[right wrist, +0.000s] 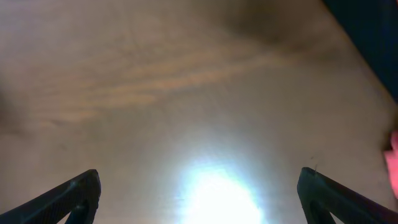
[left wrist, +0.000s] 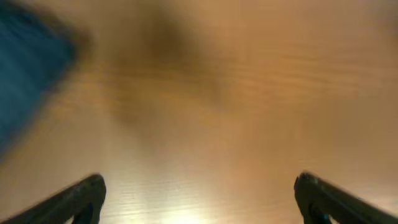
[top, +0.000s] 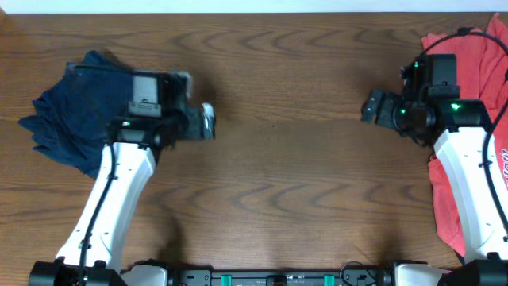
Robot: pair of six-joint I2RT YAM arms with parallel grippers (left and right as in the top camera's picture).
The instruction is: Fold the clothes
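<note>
A pile of dark navy blue shorts (top: pixel 71 119) lies crumpled at the left of the wooden table; a blurred blue edge of it shows at the left of the left wrist view (left wrist: pixel 28 74). Coral-red T-shirts (top: pixel 468 63) lie along the right edge, partly under my right arm; a pink sliver shows in the right wrist view (right wrist: pixel 393 155). My left gripper (top: pixel 208 121) is open and empty, just right of the shorts, over bare wood (left wrist: pixel 199 193). My right gripper (top: pixel 373 107) is open and empty, left of the red shirts (right wrist: pixel 199 199). A black garment is partly in view.
The brown wooden table (top: pixel 278 183) stretches between the two arms. A white wall edge runs along the table's back. A bright light glare reflects off the wood in the right wrist view.
</note>
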